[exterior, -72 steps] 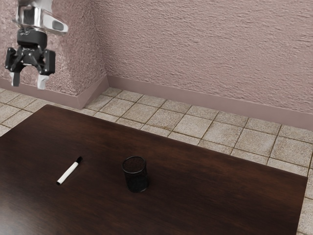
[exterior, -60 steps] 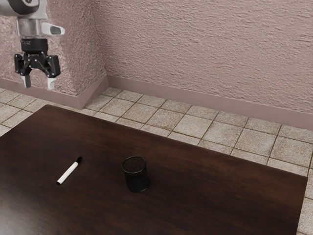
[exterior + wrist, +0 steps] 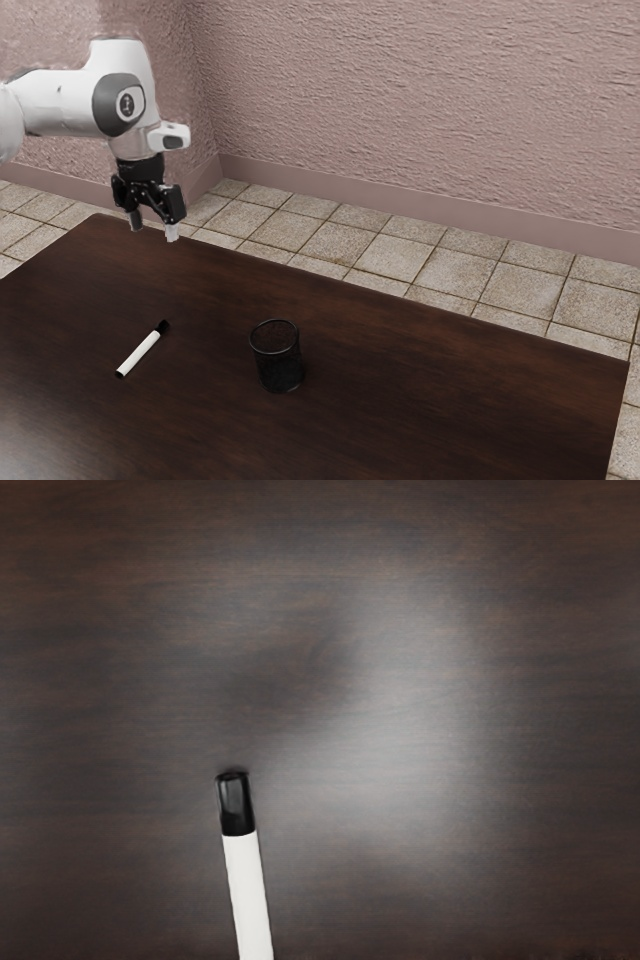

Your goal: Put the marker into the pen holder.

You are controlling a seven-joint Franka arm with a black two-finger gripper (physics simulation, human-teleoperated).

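The white marker [image 3: 139,354] flat on the dark table [image 3: 420,400] — below the claw [image 3: 154,231], its fingers wide apart.

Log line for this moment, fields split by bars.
gripper: open, above table | marker: lying on table | pen holder: upright | status: marker not yet grasped

Two things were on one counter [image 3: 430,400]: one marker [image 3: 140,352] and one pen holder [image 3: 279,365]. There was also one robot arm [image 3: 65,102], with one pincer [image 3: 154,231] and two fingers [image 3: 172,233], plus one tiled floor [image 3: 385,257].
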